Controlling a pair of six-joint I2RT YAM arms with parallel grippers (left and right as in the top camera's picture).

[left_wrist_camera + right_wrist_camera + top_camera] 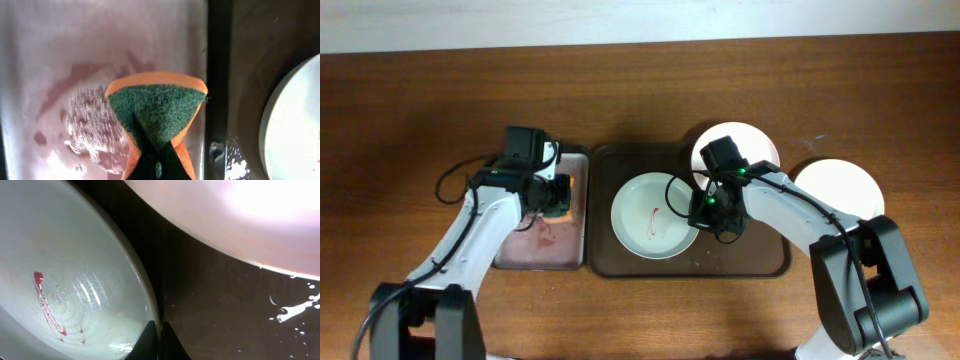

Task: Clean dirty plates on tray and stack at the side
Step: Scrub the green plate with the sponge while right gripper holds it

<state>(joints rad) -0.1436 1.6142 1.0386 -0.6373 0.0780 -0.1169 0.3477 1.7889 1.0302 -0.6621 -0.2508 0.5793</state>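
Red-smeared plate (pixel 655 215) on tray (pixel 760 258) isn't wiped yet; sponge (pixel 160 110) is pinched by left gripper (pixel 558 194), right gripper (pixel 160 337) is closed at the plate's rim.

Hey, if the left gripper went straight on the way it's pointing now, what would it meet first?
Likely the wet pinkish floor of the smaller tray. The left gripper points down at it, and the sponge it grips would touch first; how near is unclear.

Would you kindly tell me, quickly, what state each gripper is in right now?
Left gripper: closed, holding the sponge.
Right gripper: closed on the rim of the smeared plate.
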